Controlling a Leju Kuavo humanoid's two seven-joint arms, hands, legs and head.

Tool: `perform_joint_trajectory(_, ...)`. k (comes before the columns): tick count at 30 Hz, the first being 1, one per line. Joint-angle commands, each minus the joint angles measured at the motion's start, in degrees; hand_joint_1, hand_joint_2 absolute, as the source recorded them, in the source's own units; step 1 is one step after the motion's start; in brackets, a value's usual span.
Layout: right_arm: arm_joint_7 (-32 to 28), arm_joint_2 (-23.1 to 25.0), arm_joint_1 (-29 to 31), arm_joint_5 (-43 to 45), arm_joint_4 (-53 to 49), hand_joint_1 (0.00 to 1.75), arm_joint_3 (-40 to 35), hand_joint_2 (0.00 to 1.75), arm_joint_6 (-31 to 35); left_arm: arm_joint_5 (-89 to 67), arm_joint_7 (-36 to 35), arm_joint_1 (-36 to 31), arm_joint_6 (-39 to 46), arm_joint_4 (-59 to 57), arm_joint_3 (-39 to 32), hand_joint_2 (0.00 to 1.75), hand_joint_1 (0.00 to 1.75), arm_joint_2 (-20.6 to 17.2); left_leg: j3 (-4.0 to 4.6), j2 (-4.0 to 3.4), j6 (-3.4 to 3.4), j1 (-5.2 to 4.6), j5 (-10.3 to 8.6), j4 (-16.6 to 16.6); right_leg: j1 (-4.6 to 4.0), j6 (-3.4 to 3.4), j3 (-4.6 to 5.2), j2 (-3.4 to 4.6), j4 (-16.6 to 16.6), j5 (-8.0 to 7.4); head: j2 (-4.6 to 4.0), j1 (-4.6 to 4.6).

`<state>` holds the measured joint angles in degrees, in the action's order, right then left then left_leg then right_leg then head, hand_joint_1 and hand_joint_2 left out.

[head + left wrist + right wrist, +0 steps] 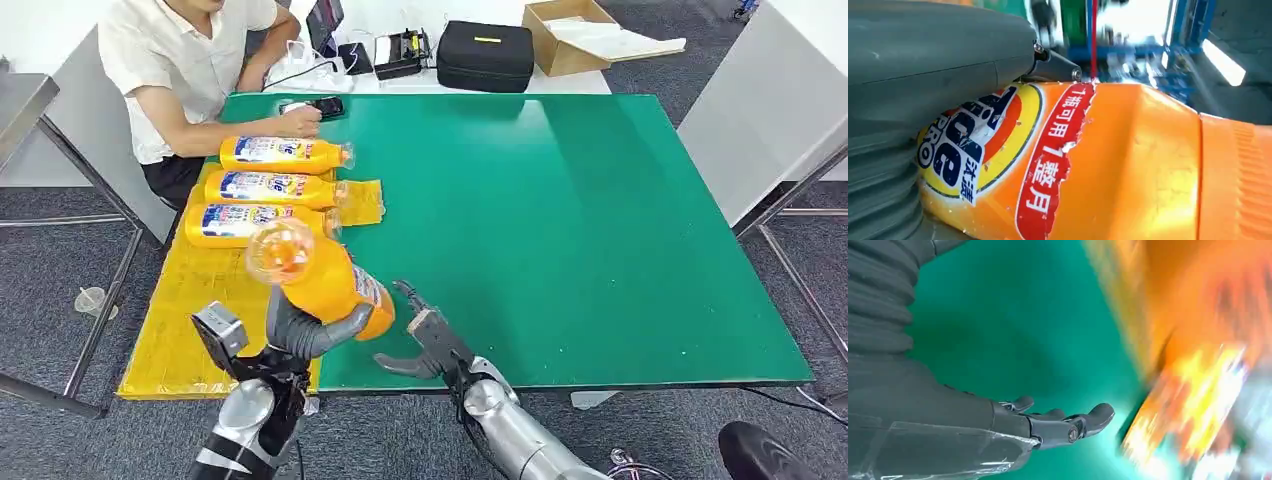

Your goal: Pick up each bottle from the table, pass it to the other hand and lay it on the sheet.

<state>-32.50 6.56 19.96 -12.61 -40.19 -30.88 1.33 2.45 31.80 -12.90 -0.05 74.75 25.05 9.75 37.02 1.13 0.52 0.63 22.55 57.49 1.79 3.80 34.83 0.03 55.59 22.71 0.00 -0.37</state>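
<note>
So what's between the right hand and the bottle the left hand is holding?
Nothing. In the head view the open right hand sits just beside the held bottle, and the narrow gap between them shows bare green table.

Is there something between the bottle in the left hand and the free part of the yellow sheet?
Nothing visible blocks it. The left hand holds the bottle above the yellow sheet, whose near part lies bare; three bottles lie farther back.

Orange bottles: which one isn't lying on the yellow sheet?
The bottle gripped in the robot's left hand, lifted up. The other three bottles lie side by side on the yellow sheet.
</note>
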Motion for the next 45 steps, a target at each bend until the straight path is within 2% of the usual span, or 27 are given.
perform_joint_trajectory(1, -4.0, -4.2, -5.9, -4.7, -2.3, 0.0, 22.2, 1.75, 21.6, -34.1, -7.7, 2.1, 17.8, 1.7, -3.7, 1.75, 1.75, -13.3, -0.34, 0.0, -0.01, -0.02, 0.07, -0.1, -0.02, -0.17, -0.34, -0.06, -0.1, 0.09, 0.0, 0.0)
perform_joint_trajectory(3, -6.2, -4.4, -8.7, -4.9, -7.9, 0.0, 28.6, 1.75, 22.0, -47.8, -11.4, 2.8, 20.8, -0.2, -2.9, 1.75, 1.75, -16.7, -0.55, -0.12, -0.01, 0.05, 0.23, 0.0, -0.11, -0.3, -0.55, 0.01, -0.1, 0.2, 0.0, 0.0)
perform_joint_trajectory(4, -6.2, -4.5, -10.2, -6.2, -11.4, 0.0, 31.0, 1.75, 20.0, -50.2, -10.9, 3.6, 22.3, -1.4, -4.1, 1.75, 1.75, -17.0, -0.28, -0.07, -0.01, -0.01, 0.1, -0.1, -0.02, -0.17, -0.26, 0.0, -0.1, 0.1, 0.0, -0.02)
perform_joint_trajectory(7, -6.5, -3.8, -11.1, -7.0, -13.5, 0.0, 32.5, 1.75, 19.7, -53.9, -12.1, 3.4, 23.2, -2.3, -3.8, 1.75, 1.75, -17.6, -0.38, -0.11, -0.02, -0.01, 0.2, 0.0, -0.05, -0.25, -0.38, 0.02, 0.0, 0.19, 0.0, -0.02)
perform_joint_trajectory(11, -7.5, -4.2, -15.7, -3.7, -25.3, 0.0, 34.1, 1.75, 14.3, -58.4, -15.4, 1.0, 20.2, -8.7, -4.8, 1.75, 1.75, -19.5, -0.3, -0.06, -0.03, 0.01, 0.19, 0.0, -0.06, -0.25, -0.29, -0.04, 0.0, 0.2, 0.0, 0.0)
perform_joint_trajectory(12, -7.5, -4.3, -16.1, -3.9, -26.1, 0.0, 33.7, 1.75, 13.1, -58.6, -15.3, -0.3, 19.1, -11.3, -4.9, 1.75, 1.75, -19.6, -0.05, 0.03, -0.03, -0.02, 0.05, 0.0, 0.0, -0.14, -0.05, -0.08, 0.0, 0.09, 0.0, -0.02)
perform_joint_trajectory(14, -7.5, -4.0, -16.1, -3.1, -26.2, 0.0, 33.2, 1.75, 10.8, -58.4, -14.9, -2.0, 16.7, -14.7, -4.7, 1.75, 1.75, -19.4, -0.11, 0.02, -0.03, -0.02, 0.06, 0.0, -0.01, -0.17, -0.1, -0.09, 0.0, 0.1, 0.0, 0.0)
perform_joint_trajectory(15, -7.5, -3.7, -15.9, -3.3, -26.0, 0.0, 33.0, 1.75, 11.1, -58.3, -14.8, -2.3, 16.5, -15.5, -4.6, 1.75, 1.75, -19.2, -0.03, 0.04, -0.02, -0.01, 0.02, 0.0, -0.01, -0.13, -0.01, -0.08, 0.0, 0.06, 0.0, 0.0)
perform_joint_trajectory(16, -7.5, -3.7, -15.9, -3.3, -26.0, 0.0, 33.0, 1.75, 11.1, -58.3, -14.8, -2.3, 16.5, -15.5, -4.6, 1.75, 1.75, -19.2, -0.38, -0.03, -0.04, 0.07, 0.21, 0.0, -0.13, -0.33, -0.38, -0.09, 0.0, 0.23, 0.0, -0.02)
perform_joint_trajectory(20, -7.5, -3.7, -15.6, -3.3, -25.4, 0.0, 32.5, 1.75, 11.2, -59.0, -14.6, -2.8, 15.3, -16.4, -3.6, 1.75, 1.75, -19.4, -0.26, -0.07, -0.02, 0.04, 0.15, 0.0, -0.08, -0.23, -0.23, -0.03, 0.0, 0.14, 0.0, -0.02)
perform_joint_trajectory(22, -7.5, -3.9, -14.3, -1.9, -23.4, 0.0, 31.2, 1.75, 10.3, -61.3, -14.6, -5.1, 13.7, -20.5, -1.5, 1.75, 1.75, -20.8, -0.2, -0.07, -0.02, 0.02, 0.09, 0.0, -0.05, -0.18, -0.18, -0.02, 0.0, 0.09, 0.0, 0.0)
perform_joint_trajectory(23, -7.5, -4.0, -13.8, -1.4, -22.4, 0.0, 30.5, 1.75, 10.1, -61.2, -13.9, -6.4, 13.6, -23.5, -1.2, 1.75, 1.75, -20.4, -0.53, -0.17, -0.03, 0.09, 0.28, 0.0, -0.15, -0.37, -0.52, 0.01, 0.0, 0.25, 0.0, 0.0)
perform_joint_trajectory(24, -7.5, -4.2, -13.3, -1.0, -21.9, 0.0, 29.7, 1.75, 10.3, -59.8, -13.2, -7.7, 12.7, -26.3, -1.6, 1.75, 1.75, -19.6, -0.27, -0.09, -0.03, 0.04, 0.09, 0.0, -0.07, -0.2, -0.25, 0.01, 0.0, 0.08, 0.0, -0.02)
perform_joint_trajectory(25, -7.5, -4.3, -12.9, -0.4, -21.2, 0.0, 28.9, 1.75, 10.1, -58.7, -12.3, -8.9, 12.3, -28.7, -1.9, 1.75, 1.75, -18.9, -0.45, -0.15, -0.04, 0.06, 0.17, 0.0, -0.11, -0.29, -0.43, 0.03, -0.1, 0.14, 0.0, 0.0)
perform_joint_trajectory(26, -7.5, -4.4, -12.9, -0.3, -21.1, 0.0, 28.7, 1.75, 10.2, -58.3, -12.3, -9.3, 12.4, -29.4, -2.1, 1.75, 1.55, -18.6, -0.53, -0.16, -0.04, 0.07, 0.19, 0.0, -0.13, -0.34, -0.51, 0.03, 0.0, 0.16, 0.0, -0.02)
perform_joint_trajectory(27, -7.5, -4.4, -12.7, 0.4, -20.8, 0.0, 28.5, 1.75, 10.3, -58.1, -12.6, -10.4, 12.1, -31.6, -2.1, 1.75, 0.38, -18.0, -0.21, -0.06, -0.03, 0.02, 0.03, -0.1, -0.04, -0.15, -0.2, 0.01, 0.0, 0.03, 0.0, 0.0)
perform_joint_trajectory(28, -7.5, -4.4, -12.7, 0.9, -20.5, 0.0, 28.4, 1.75, 10.3, -57.5, -12.8, -11.3, 11.5, -33.4, -2.3, 1.75, 0.03, -17.4, -0.39, -0.12, -0.04, 0.05, 0.09, -0.1, -0.09, -0.25, -0.37, 0.03, -0.1, 0.07, 0.0, -0.02)
perform_joint_trajectory(33, -7.5, -4.8, -12.0, 2.0, -18.9, 0.0, 28.4, 1.75, 9.6, -54.7, -11.9, -14.2, 4.4, -38.1, -2.3, 1.75, 0.0, -17.2, -0.44, -0.06, -0.05, 0.02, 0.02, -0.1, -0.06, -0.15, -0.41, 0.0, -0.1, 0.04, 0.0, -0.02)
perform_joint_trajectory(40, -7.5, -4.8, -12.0, 2.0, -18.9, 0.0, 28.4, 1.75, 9.6, -54.7, -11.9, -14.2, 4.4, -38.1, -2.3, 1.75, 0.0, -17.2, -0.85, -0.1, -0.08, 0.0, 0.02, -0.1, -0.04, -0.19, -0.83, 0.07, -0.1, 0.04, 0.0, 0.0)
perform_joint_trajectory(41, -7.5, -4.6, -11.8, 2.9, -18.4, 0.0, 29.1, 1.75, 9.3, -54.1, -10.9, -15.0, 1.3, -38.9, -1.5, 1.75, 0.0, -17.7, -0.96, -0.29, -0.08, 0.07, 0.08, -0.1, -0.14, -0.38, -0.92, 0.17, -0.1, 0.04, 0.0, 0.0)
perform_joint_trajectory(45, -7.5, -4.9, -10.8, 3.4, -16.7, 0.0, 29.5, 1.75, 8.9, -53.3, -9.5, -17.0, -2.6, -39.9, 0.1, 1.75, 0.0, -19.1, -0.94, -0.08, -0.11, 0.02, -0.02, -0.1, -0.06, -0.28, -0.91, 0.05, 0.0, 0.06, 0.0, 0.0)
